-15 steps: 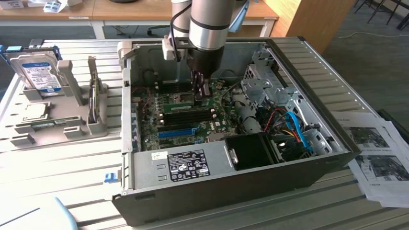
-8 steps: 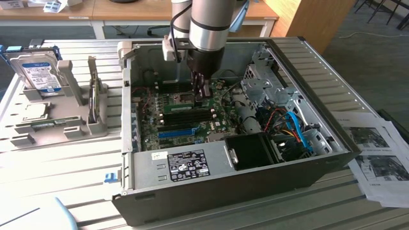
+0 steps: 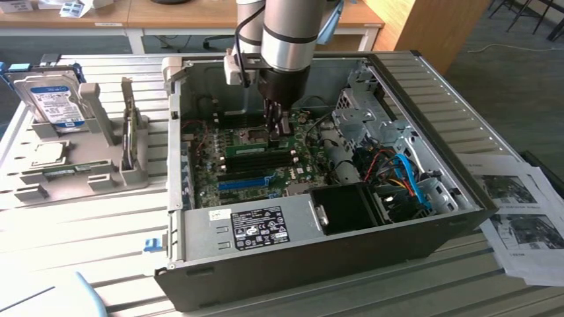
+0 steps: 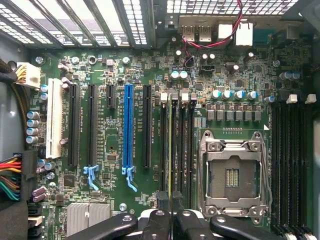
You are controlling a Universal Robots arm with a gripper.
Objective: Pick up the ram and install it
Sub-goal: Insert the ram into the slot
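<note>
The ram [image 3: 253,149] is a thin green stick held on edge just above the memory slots of the motherboard inside the open computer case [image 3: 458,139]. In the wrist view the ram [image 4: 170,150] shows edge-on as a narrow yellow-green line running up to my fingertips. My gripper [image 3: 279,135] reaches straight down into the case at the ram's end toward the exterior view's right. The gripper [image 4: 172,216] is shut, with its black fingers [image 4: 159,222] pressed together around that end of the stick.
Beside the memory slots lie a blue expansion slot [image 4: 128,125] and an open processor socket [image 4: 232,175]. A metal drive cage [image 3: 370,112], cables and a black shroud [image 3: 348,208] crowd the case's right. A grey fixture [image 3: 70,175] holds a hard drive [image 3: 51,99] and a processor chip [image 3: 49,153]. Papers [image 3: 520,211] lie right.
</note>
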